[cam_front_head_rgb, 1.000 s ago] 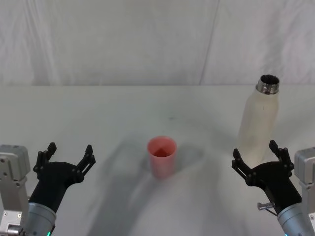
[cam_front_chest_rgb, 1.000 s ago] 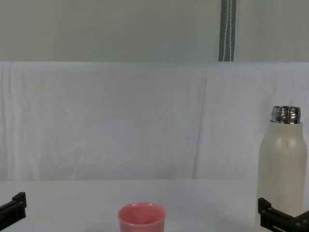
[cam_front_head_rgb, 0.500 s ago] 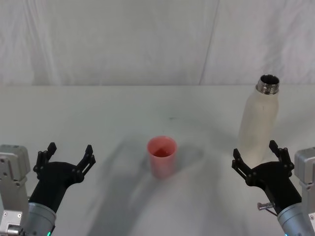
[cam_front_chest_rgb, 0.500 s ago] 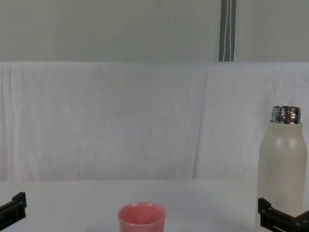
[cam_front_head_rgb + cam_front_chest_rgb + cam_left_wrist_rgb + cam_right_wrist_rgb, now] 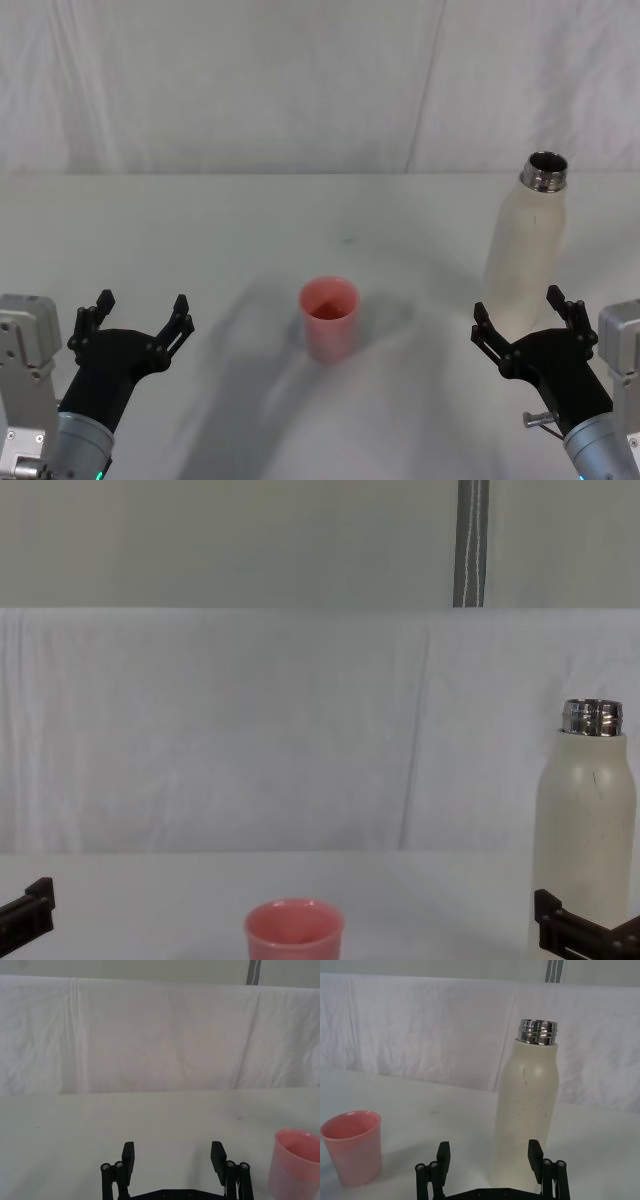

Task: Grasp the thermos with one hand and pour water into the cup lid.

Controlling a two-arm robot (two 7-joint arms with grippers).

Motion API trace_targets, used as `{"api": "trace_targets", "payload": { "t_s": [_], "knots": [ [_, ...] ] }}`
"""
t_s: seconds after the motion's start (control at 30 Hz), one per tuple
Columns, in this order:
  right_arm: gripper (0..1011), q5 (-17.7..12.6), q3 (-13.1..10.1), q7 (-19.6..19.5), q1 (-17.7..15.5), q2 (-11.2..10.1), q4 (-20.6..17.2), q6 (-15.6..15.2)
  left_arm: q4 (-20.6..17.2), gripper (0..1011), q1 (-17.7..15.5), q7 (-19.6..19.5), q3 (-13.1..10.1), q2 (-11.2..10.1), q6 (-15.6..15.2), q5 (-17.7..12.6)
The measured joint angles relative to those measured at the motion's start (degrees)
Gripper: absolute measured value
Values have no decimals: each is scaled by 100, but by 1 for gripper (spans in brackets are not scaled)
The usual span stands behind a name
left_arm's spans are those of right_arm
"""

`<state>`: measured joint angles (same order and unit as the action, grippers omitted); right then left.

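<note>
While both grippers gape: right gripper (image 5: 524,309) just before thermos (image 5: 526,246), cup lid (image 5: 329,318) between, left gripper (image 5: 138,310) apart.

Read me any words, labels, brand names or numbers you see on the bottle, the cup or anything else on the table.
None: no readable text anywhere.
Thermos: plain cream body with only faint scuff marks, no label or brand.
Cup lid: plain pink, no print.
Left end effector and right end effector: black, open, no markings readable.
</note>
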<state>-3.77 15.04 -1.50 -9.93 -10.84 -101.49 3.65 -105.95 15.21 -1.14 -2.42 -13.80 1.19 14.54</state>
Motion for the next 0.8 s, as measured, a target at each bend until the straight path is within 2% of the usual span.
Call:
{"api": "trace_targets", "payload": {
  "t_s": [0.63, 0.8],
  "knots": [
    [1001, 0, 0, 0, 0, 0, 0, 0, 0, 1001, 0, 0, 0, 0, 0, 0],
    [1001, -1, -96, 57, -10, 40, -34, 18, 0, 1001, 0, 0, 0, 0, 0, 0]
  ]
}}
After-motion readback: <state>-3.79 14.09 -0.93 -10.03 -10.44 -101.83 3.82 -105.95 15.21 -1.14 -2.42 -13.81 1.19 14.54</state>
